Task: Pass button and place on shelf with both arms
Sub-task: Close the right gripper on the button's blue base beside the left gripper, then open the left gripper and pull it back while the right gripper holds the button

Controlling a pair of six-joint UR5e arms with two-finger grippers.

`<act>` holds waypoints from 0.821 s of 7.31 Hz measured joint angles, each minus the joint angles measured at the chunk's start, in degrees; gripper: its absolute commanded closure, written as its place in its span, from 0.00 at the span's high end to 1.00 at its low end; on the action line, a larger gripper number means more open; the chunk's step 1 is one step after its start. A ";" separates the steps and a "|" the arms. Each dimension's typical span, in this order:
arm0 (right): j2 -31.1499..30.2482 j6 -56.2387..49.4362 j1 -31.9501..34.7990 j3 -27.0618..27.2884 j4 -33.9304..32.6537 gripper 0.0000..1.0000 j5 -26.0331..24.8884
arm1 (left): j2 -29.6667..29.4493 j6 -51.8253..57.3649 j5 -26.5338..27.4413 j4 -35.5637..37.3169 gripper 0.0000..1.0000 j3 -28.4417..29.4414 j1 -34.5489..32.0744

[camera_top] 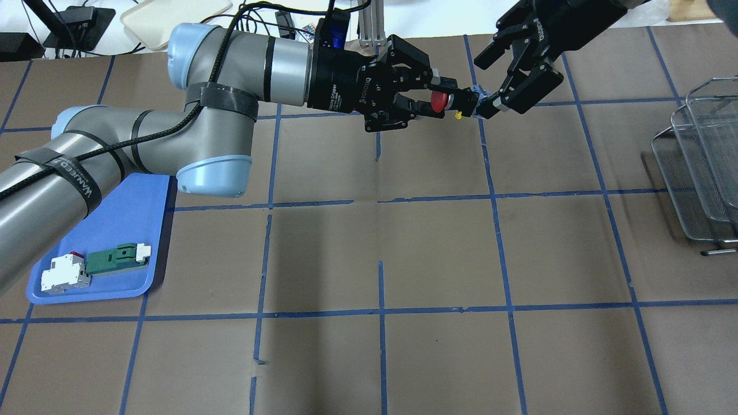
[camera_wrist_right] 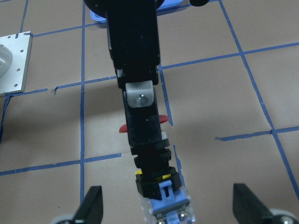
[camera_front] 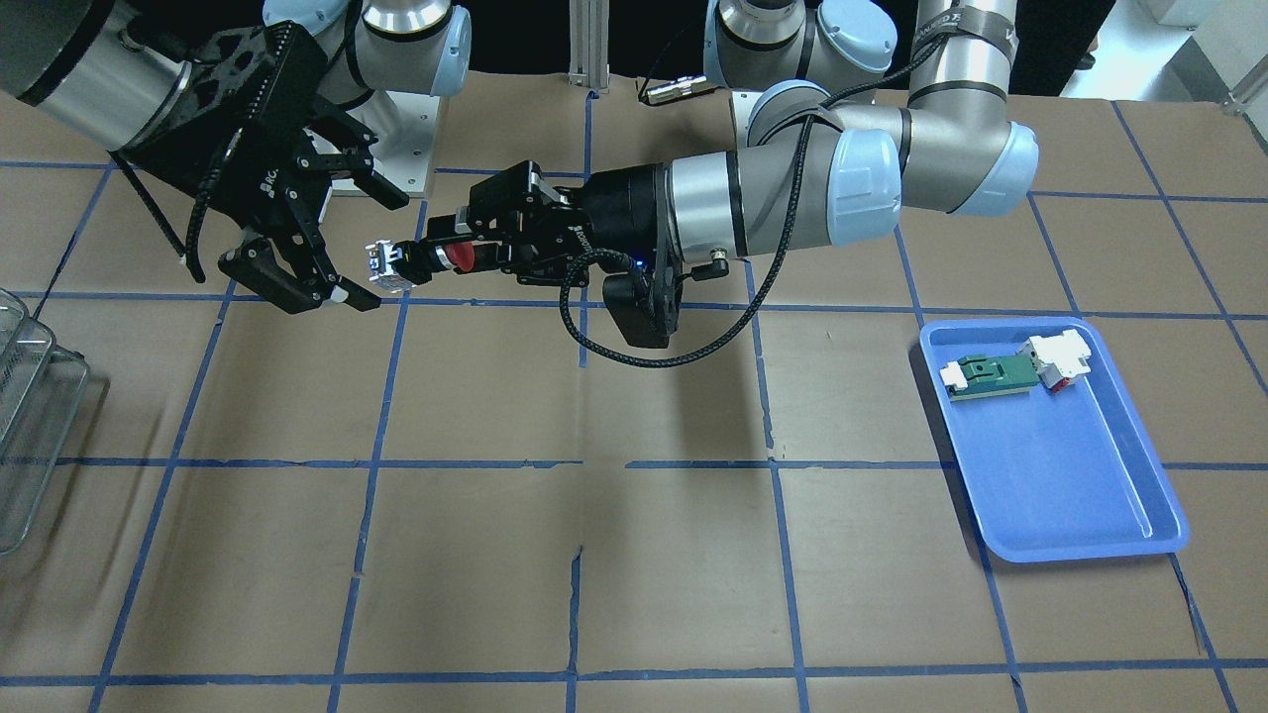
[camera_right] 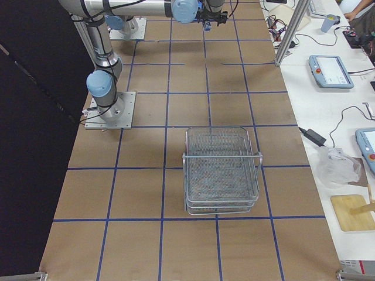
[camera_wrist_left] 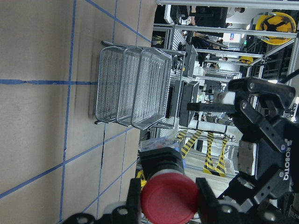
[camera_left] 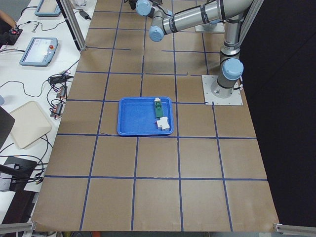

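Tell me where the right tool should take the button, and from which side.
Take the base end, which sticks out free beyond the left tool; that tool is clamped on the red cap. Come in from above, across the axis of the button, roughly square to the left tool, one finger on each side of the base. The right tool is open and straddles it.

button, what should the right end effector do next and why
Probably close the right end effector on the base of the button. It is open, with that free end between its fingers, while the left end effector is shut on the red cap end.
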 measured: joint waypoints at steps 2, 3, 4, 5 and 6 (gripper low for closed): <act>0.52 0.12 0.04 0.11 0.09 0.98 0.01 | 0.46 -0.74 -0.04 0.14 0.00 0.31 -0.10; 1.01 0.16 0.04 0.18 0.20 0.98 -0.05 | 0.84 -1.85 -0.01 0.51 0.00 0.26 -0.13; 1.36 0.19 0.09 0.21 0.61 0.97 -0.24 | 1.12 -2.60 0.03 1.04 0.00 0.06 -0.14; 1.32 0.19 0.16 0.20 1.41 0.91 -0.25 | 1.21 -2.99 0.05 1.37 0.00 -0.01 -0.14; 1.11 0.20 0.19 0.20 2.04 0.83 -0.16 | 1.21 -3.17 0.05 1.60 0.00 -0.01 -0.15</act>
